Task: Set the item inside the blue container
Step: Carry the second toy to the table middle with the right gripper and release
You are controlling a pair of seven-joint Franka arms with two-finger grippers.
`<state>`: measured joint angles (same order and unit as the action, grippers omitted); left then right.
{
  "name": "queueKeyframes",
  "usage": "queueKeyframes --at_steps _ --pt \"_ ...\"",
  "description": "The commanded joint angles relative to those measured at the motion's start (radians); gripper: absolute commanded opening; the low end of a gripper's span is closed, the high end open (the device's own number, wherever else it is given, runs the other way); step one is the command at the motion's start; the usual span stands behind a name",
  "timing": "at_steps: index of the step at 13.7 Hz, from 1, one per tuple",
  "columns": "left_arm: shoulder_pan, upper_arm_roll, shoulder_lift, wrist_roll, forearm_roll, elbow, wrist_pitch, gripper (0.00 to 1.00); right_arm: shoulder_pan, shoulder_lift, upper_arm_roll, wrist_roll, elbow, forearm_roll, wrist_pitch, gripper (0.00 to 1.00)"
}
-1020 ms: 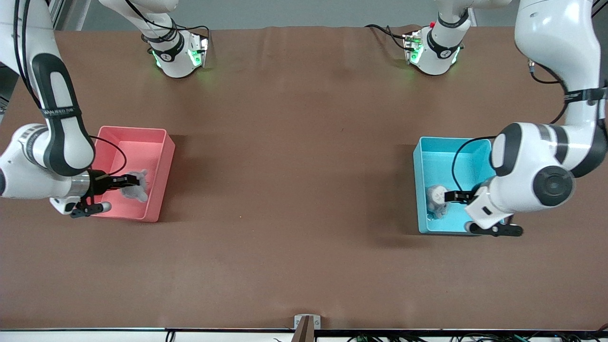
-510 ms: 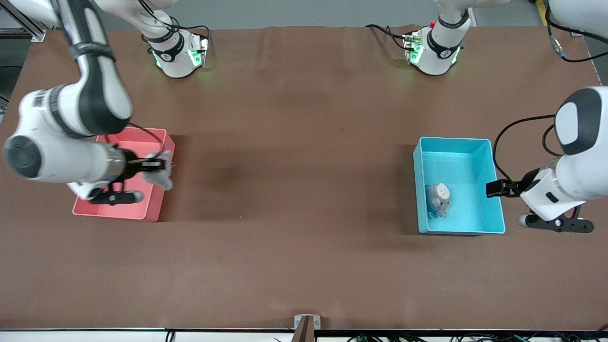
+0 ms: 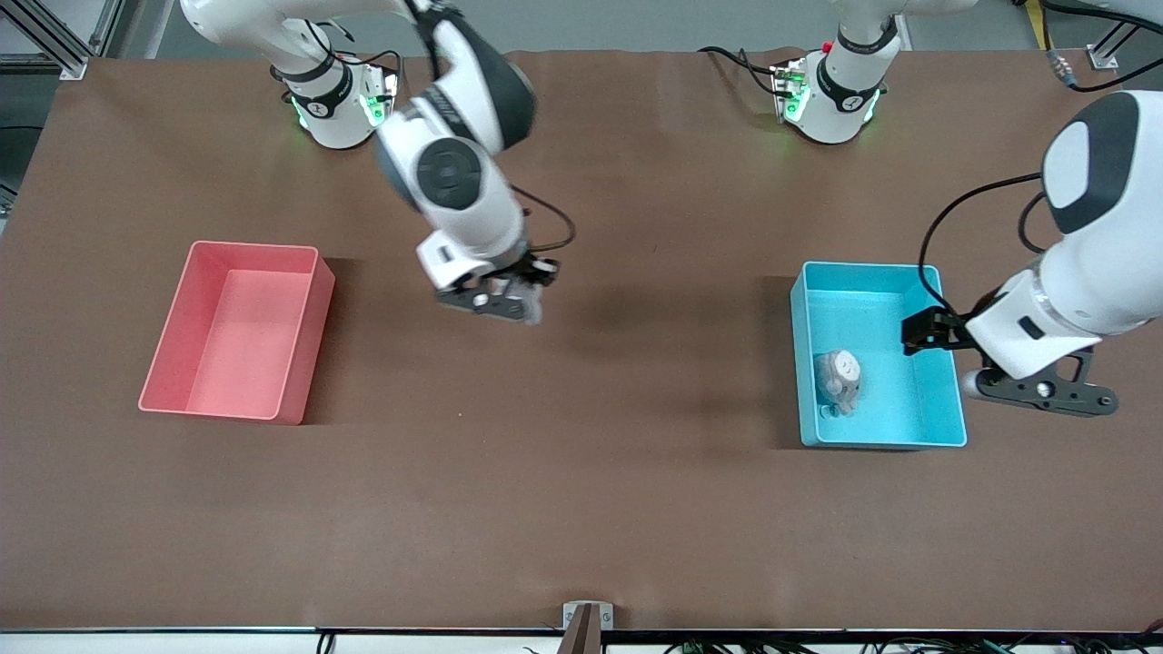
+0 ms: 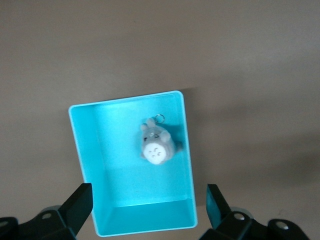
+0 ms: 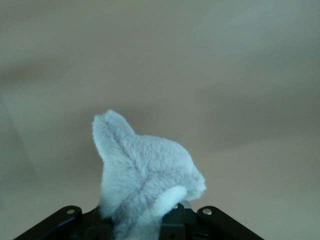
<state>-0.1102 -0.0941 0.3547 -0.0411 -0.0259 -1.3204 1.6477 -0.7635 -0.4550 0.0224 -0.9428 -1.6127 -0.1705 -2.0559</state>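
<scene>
While the right tool (image 3: 520, 300) hangs over bare brown counter (image 3: 581, 509) at upper centre of the frame, clamped on a fluffy grey plush toy (image 5: 142, 180), the light blue rectangular plastic bin (image 3: 945, 400) lies at centre right, long axis running up-frame. Over it the left tool (image 3: 916, 332) gapes empty above a small grey plush keychain (image 3: 838, 381).

grey plush (image 5: 145, 185) cut off at frame bottom, right claw (image 3: 520, 300) blurred in front view

A robotics lab: brown-covered table (image 3: 581, 472), two bench-mounted arms, aluminium framing, cables.
</scene>
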Motion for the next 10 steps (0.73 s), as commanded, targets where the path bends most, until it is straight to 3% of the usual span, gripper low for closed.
queueKeyframes --at_steps 1,4,7,9,10 --pt "-0.032 -0.051 0.004 -0.209 0.004 -0.010 -0.009 1.00 -0.106 -0.152 0.016 -0.118 0.034 -0.001 -0.177 0.05" --pt "-0.127 -0.064 0.050 -0.445 0.004 -0.019 -0.009 1.00 -0.163 -0.304 0.016 -0.169 0.097 -0.009 -0.361 0.05" --pt "-0.213 -0.064 0.114 -0.600 -0.012 -0.017 0.020 1.00 -0.171 -0.349 0.016 -0.165 0.102 -0.009 -0.426 0.07" --pt "-0.252 -0.062 0.148 -0.625 -0.011 -0.019 0.062 1.00 -0.171 -0.349 0.016 -0.160 0.102 -0.009 -0.426 0.13" --pt "-0.262 -0.062 0.165 -0.643 -0.011 -0.017 0.078 1.00 -0.171 -0.349 0.016 -0.160 0.102 -0.009 -0.426 0.24"
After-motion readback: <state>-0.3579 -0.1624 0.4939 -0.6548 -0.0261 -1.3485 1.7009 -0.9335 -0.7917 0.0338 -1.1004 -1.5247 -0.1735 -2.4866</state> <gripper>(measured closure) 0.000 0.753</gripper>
